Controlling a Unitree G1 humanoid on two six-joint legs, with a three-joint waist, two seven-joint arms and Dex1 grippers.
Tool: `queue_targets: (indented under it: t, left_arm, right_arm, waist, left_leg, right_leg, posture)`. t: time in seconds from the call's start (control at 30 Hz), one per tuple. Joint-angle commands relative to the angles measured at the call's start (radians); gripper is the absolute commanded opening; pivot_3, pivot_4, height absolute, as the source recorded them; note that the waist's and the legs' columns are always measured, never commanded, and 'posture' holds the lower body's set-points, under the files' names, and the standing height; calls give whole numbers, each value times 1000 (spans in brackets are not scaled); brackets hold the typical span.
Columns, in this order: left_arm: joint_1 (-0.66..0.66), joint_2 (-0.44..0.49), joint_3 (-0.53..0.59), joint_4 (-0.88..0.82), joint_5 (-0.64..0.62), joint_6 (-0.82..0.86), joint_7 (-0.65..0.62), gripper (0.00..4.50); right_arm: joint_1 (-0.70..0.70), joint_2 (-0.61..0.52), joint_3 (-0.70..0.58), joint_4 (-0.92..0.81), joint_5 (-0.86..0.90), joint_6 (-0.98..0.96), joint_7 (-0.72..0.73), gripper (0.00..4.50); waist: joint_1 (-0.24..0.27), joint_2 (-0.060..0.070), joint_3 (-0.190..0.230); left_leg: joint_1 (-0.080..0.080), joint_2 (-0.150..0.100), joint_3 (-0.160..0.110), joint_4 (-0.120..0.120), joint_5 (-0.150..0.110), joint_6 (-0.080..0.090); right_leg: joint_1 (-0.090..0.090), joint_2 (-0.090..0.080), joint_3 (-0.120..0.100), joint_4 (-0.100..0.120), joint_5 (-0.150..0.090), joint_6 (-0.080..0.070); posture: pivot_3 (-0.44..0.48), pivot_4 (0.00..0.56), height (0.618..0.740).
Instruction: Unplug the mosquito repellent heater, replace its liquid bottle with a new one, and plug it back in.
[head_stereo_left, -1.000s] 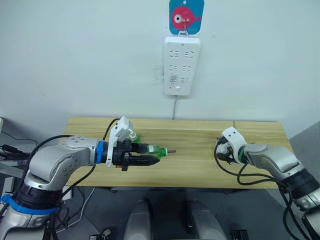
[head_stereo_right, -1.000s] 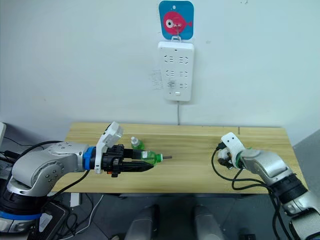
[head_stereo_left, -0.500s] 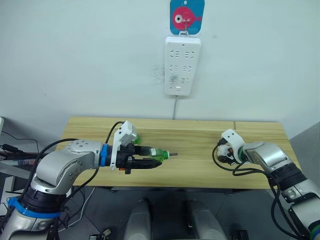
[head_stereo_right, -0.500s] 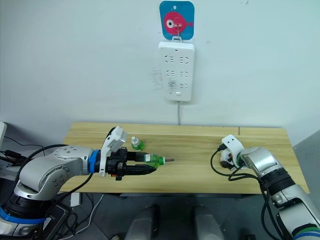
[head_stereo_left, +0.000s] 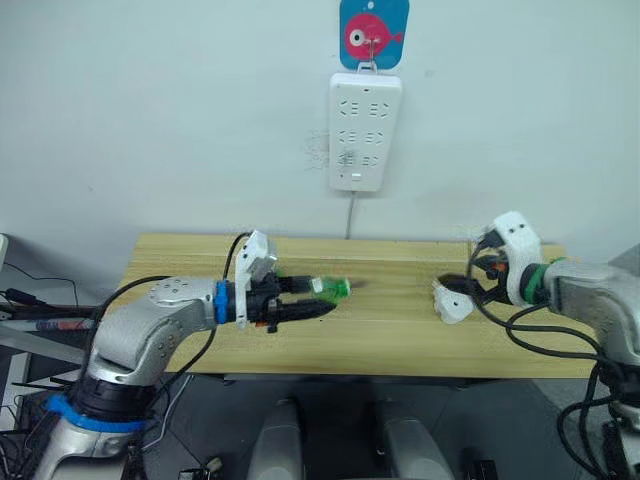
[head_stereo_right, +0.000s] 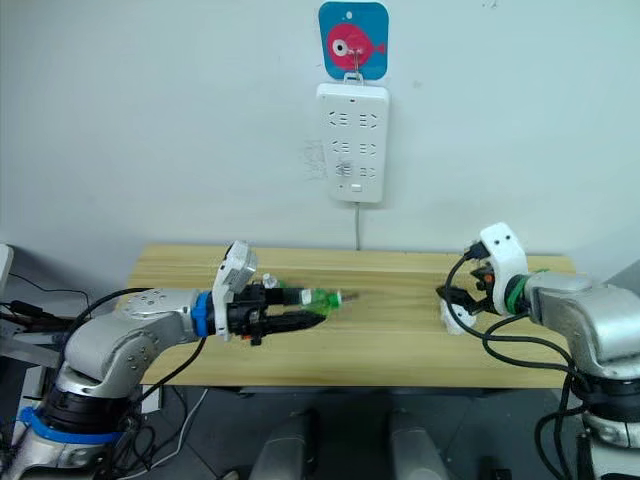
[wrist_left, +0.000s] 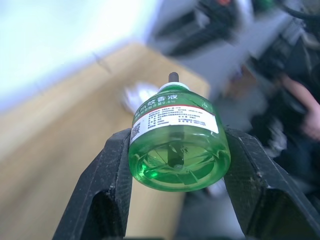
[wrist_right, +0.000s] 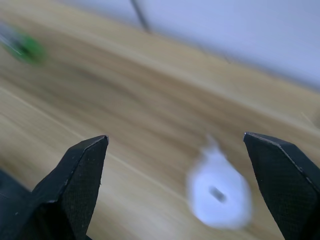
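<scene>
My left end effector (head_stereo_left: 318, 309) is clamped on a green bottle (head_stereo_left: 330, 288), holding it on its side above the left half of the worktop (head_stereo_left: 385, 340), neck and wick pointing toward my right. In the left wrist view the bottle (wrist_left: 176, 138) sits squarely between my two black fingers (wrist_left: 107, 175), its base facing the camera, its label uppermost and the dark wick tip pointing away from me. Just behind that arm's wrist there is a bit more green low on the wood, possibly a second bottle, though my arm hides most of it and I cannot be sure. On the wall behind the middle of the worktop hangs a white power strip (head_stereo_left: 365, 131), its cord dropping behind the back edge, and above it a blue card with a pink fish (head_stereo_left: 373, 33). Further right, the heater (head_stereo_left: 451, 304) lies on the worktop near its right end, a small white rounded piece resting free on the wood. My right end effector (head_stereo_left: 466, 287) hovers just beside and slightly above the heater, fingers spread wide and gripping nothing. In the right wrist view the heater (wrist_right: 219, 192) shows as a blurred white blob with a dark spot in its middle, lying on the wood between my two parted fingertips (wrist_right: 82, 170) and touching neither.
</scene>
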Motion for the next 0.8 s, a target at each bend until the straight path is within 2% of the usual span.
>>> queue_targets:
  t: [0.03,0.13,0.2,0.27,0.43,0.8]
  left_arm:
    - [-10,-80,-12,0,100,-191,55,2220]
    - [-14,-145,-36,24,164,-302,73,2220]
    - [-21,-184,-44,43,193,-359,93,2220]
    - [-26,-211,-46,56,208,-384,106,2220]
    - [-23,-231,-70,59,193,-375,88,2220]
    - [-28,-273,-83,64,210,-394,126,2220]
  right_arm:
    - [19,248,-194,-155,162,65,-88,4500]
    - [2,488,-277,-195,238,156,-182,4500]
    - [-4,609,-276,-211,252,143,-256,4500]
    - [-13,679,-259,-201,282,111,-322,4500]
    - [-16,714,-180,-126,372,8,-462,4500]
    - [31,583,22,4,711,-207,-699,4500]
  waist:
    - [-2,1,0]
    - [-3,1,-1]
    - [-6,2,-1]
    - [-7,2,-1]
    - [-19,2,-1]
    - [-29,2,-1]
  left_leg:
    - [0,0,1,-1,0,0]
    - [0,0,2,0,0,0]
    - [0,0,3,0,0,0]
    - [0,-1,4,1,0,0]
    - [0,-2,3,2,0,0]
    - [0,-2,3,1,0,0]
  right_leg:
    - [0,0,1,0,1,-1]
    - [-1,0,2,1,2,-3]
    - [-1,-1,2,1,3,-3]
    - [-1,-2,3,1,3,-2]
    - [-1,-2,3,1,3,1]
    - [-1,-1,3,1,3,0]
  posture:
    - [-30,226,740]
    - [-38,223,740]
    - [-41,222,740]
    - [-44,219,740]
    - [-34,216,740]
    - [-23,213,740]
